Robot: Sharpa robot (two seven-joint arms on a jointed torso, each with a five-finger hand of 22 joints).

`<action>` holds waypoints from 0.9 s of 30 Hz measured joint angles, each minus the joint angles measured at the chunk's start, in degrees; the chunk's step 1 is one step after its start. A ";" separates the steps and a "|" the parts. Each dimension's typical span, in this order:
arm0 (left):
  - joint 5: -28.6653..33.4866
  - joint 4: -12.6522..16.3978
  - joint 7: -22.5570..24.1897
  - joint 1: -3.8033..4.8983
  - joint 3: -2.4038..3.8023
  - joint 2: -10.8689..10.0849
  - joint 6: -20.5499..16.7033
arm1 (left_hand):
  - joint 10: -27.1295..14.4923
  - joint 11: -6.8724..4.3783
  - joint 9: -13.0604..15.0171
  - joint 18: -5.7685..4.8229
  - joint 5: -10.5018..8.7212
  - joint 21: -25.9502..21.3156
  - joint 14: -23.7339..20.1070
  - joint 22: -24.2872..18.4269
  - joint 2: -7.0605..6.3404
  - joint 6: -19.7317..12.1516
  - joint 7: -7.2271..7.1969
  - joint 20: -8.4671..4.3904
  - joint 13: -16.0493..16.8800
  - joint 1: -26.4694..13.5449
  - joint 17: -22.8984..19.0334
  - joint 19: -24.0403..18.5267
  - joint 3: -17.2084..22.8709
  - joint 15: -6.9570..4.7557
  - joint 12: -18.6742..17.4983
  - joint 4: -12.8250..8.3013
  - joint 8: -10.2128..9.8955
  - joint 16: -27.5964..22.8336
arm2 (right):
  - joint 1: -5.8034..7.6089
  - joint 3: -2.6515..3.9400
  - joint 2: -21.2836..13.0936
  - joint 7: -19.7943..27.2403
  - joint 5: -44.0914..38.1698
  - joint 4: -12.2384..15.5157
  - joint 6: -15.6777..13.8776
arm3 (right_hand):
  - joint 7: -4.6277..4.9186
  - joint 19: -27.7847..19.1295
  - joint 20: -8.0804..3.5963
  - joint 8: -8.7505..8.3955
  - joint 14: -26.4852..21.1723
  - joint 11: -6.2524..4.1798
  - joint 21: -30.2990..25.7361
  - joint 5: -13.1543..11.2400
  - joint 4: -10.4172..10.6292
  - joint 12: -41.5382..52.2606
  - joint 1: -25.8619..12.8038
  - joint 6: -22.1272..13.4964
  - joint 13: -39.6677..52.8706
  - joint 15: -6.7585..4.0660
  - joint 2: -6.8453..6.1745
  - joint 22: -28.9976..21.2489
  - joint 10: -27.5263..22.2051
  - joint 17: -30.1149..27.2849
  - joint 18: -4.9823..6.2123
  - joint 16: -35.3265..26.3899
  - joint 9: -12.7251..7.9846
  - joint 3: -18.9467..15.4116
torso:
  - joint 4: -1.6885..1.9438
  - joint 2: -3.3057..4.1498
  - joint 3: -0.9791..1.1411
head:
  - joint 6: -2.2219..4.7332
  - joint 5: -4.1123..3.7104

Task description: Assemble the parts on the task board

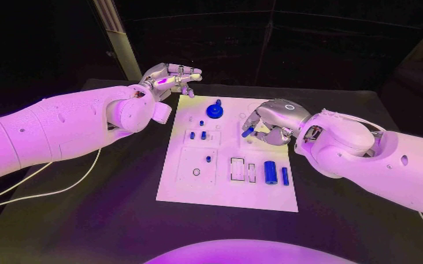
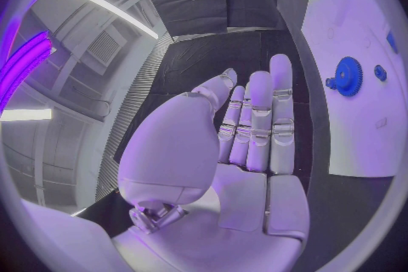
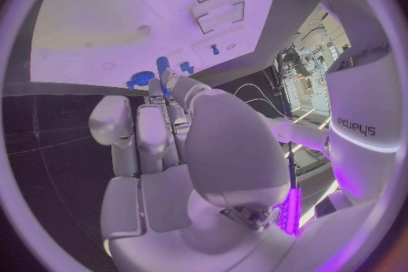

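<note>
I see my left hand (image 1: pixel 167 80) off the task board (image 1: pixel 225 181)'s far-left corner, over black table (image 1: pixel 115 215) — fingers straight, side by side, holding nothing. Blue gear (image 1: pixel 214 110) stands on board's far part. Right hand (image 1: pixel 271 124) over board's right side pinches a blue peg (image 1: pixel 249 132) — two blue cylinders (image 1: pixel 277 172) lie nearer me.

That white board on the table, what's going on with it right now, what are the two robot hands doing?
The robot is assembling small blue parts on the white task board. Its right hand hovers over the board's middle, pinching a small blue peg between its fingertips. The left hand is off the board's far left corner, open and holding nothing. On the board, a blue gear sits near the far end, and two blue cylinders lie side by side near the right edge.
</note>
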 measured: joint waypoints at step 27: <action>0.00 0.06 -0.11 0.00 -0.01 0.49 0.17 | 0.00 0.00 0.00 0.00 0.00 -0.25 0.00 0.01 0.00 0.00 0.00 0.00 0.01 0.00 -0.04 0.00 0.16 0.00 0.00 -0.16 0.00 0.00 | -2.05 -2.62 16.41 4.28 4.48 -4.11 2.85 | 0.55 -0.23 0.22 -0.66 0.00 -0.10 0.00 0.00 0.40 -0.96 -1.37 -0.49 -0.06 0.01 -0.54 -0.66 0.11 -0.44 0.00 0.00 -0.27 0.54 | 0.12 0.12 -0.06 | -1.23 2.21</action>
